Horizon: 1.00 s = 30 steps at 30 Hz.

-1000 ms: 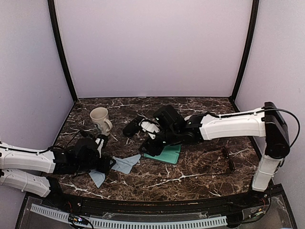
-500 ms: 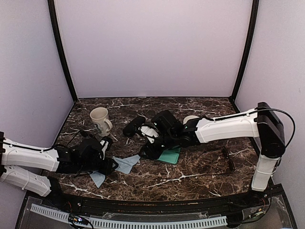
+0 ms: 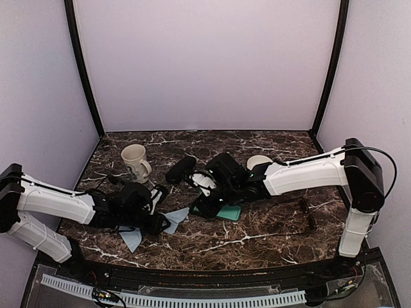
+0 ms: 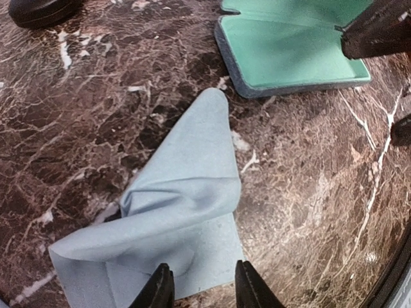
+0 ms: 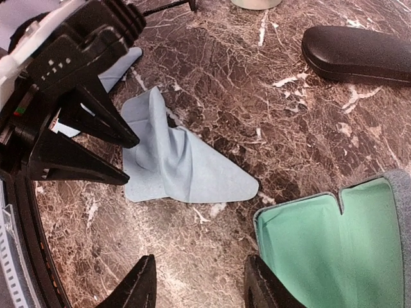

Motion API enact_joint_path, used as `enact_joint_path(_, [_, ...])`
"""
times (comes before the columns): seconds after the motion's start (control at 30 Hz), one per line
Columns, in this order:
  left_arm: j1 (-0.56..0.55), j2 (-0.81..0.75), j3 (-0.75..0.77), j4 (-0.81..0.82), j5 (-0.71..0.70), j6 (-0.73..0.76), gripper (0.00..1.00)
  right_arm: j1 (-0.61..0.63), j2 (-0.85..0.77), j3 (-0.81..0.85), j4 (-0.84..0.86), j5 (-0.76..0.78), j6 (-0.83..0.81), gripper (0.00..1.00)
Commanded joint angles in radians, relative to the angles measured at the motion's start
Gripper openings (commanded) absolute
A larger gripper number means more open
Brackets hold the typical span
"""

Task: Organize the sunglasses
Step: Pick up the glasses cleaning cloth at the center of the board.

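Observation:
One pair of sunglasses (image 3: 307, 211) lies open on the marble at the right, far from both grippers. Thin dark arms of a second pair (image 3: 108, 181) show near the mug, behind my left arm. The blue-grey case (image 3: 229, 212) lies open, its green lining up (image 5: 340, 237), also in the left wrist view (image 4: 289, 51). My right gripper (image 5: 199, 289) is open and empty, over bare marble at the case's left edge (image 3: 200, 208). My left gripper (image 4: 202, 292) is open and empty, low over a light-blue cloth (image 4: 173, 218) (image 3: 172, 220).
A black oblong case (image 3: 181, 169) lies shut behind the cloth (image 5: 359, 54). A cream mug (image 3: 135, 160) stands at the back left. A white round object (image 3: 259, 161) sits behind my right arm. My left gripper's fingers (image 5: 83, 128) point at the cloth (image 5: 180, 160).
My left gripper has moved right onto the near end of the blue cloth. My right gripper has moved down at the open case's left edge.

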Motion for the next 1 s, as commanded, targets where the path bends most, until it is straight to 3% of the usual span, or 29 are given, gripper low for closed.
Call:
enact_joint_path(0.0, [-0.028,0.007,0.018,0.027,0.049,0.040,0.33,0.007,-0.007,-0.011,0.033,0.010,0.009,0.47])
enact_joint_path(0.97, [-0.082,0.151,0.097,-0.068,0.003,0.099,0.28,0.006,-0.004,-0.025,0.022,0.018,0.005,0.46])
